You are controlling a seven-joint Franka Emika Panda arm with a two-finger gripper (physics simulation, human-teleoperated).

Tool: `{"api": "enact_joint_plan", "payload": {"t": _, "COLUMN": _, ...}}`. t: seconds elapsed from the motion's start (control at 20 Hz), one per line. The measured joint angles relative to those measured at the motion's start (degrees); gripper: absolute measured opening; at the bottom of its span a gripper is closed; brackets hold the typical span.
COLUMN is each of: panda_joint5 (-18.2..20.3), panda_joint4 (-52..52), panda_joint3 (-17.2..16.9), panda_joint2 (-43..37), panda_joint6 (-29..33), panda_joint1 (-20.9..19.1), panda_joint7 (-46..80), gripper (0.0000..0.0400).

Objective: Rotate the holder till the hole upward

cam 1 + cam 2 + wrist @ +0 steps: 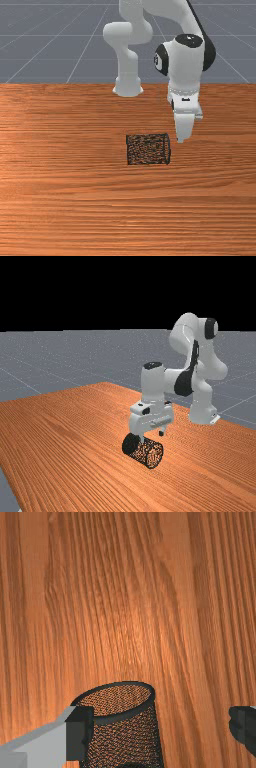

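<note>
My gripper [152, 437] is above the table in the far view, its two fingertips apart. The holder [148, 149], a black mesh cylinder, lies on its side in the front view; its rimmed end, apparently the hole, faces that view's right, beside my hand. Its other end looks dark in the far view. Seen from the wrist, my gripper [162, 729] stands wide open. One fingertip overlaps the edge of the holder [122, 742] by its oval rim; whether they touch, I cannot tell. The other fingertip stands apart from it, over wood.
The wooden table [65, 200] extends around the holder, with bare wood on the front view's left and nearer its camera. My arm's base stands at the table's back in the front view, left of my hand.
</note>
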Motion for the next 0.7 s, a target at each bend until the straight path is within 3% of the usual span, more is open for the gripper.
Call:
{"api": "enact_joint_plan", "payload": {"t": 0.15, "panda_joint5": -0.55, "panda_joint4": 3.03, "panda_joint3": 0.48, "panda_joint2": 1.88, "panda_joint6": -0.99, "panda_joint1": 3.13, "panda_joint7": 4.55, "gripper": 0.04}}
{"api": "enact_joint_plan", "payload": {"t": 0.2, "panda_joint5": -0.2, "panda_joint4": 7.24, "panda_joint3": 1.77, "panda_joint2": 3.99, "panda_joint6": -6.22, "panda_joint1": 2.93, "panda_joint7": 1.15, "gripper": 0.04}}
{"api": "enact_joint_plan", "payload": {"t": 0.3, "panda_joint5": -0.53, "panda_joint4": 9.23, "panda_joint3": 1.79, "panda_joint2": 5.27, "panda_joint6": -6.07, "panda_joint1": 3.39, "panda_joint7": 1.05, "gripper": 0.04}}
{"api": "enact_joint_plan", "payload": {"t": 0.35, "panda_joint5": -0.21, "panda_joint4": 14.29, "panda_joint3": 1.94, "panda_joint2": 7.97, "panda_joint6": -10.29, "panda_joint1": 3.24, "panda_joint7": 0.68, "gripper": 0.04}}
{"api": "enact_joint_plan", "payload": {"t": 0.5, "panda_joint5": -0.2, "panda_joint4": 14.08, "panda_joint3": 1.88, "panda_joint2": 9.72, "panda_joint6": -8.16, "panda_joint1": 3.08, "panda_joint7": 0.48, "gripper": 0.04}}
{"api": "enact_joint_plan", "payload": {"t": 0.55, "panda_joint5": -4.33, "panda_joint4": 12.33, "panda_joint3": -0.7, "panda_joint2": 9.82, "panda_joint6": -4.72, "panda_joint1": 5.52, "panda_joint7": 3.97, "gripper": 0.04}}
{"api": "enact_joint_plan", "payload": {"t": 0.7, "panda_joint5": -4.29, "panda_joint4": 12.21, "panda_joint3": -0.96, "panda_joint2": 12.67, "panda_joint6": -1.77, "panda_joint1": 5.77, "panda_joint7": 3.97, "gripper": 0.04}}
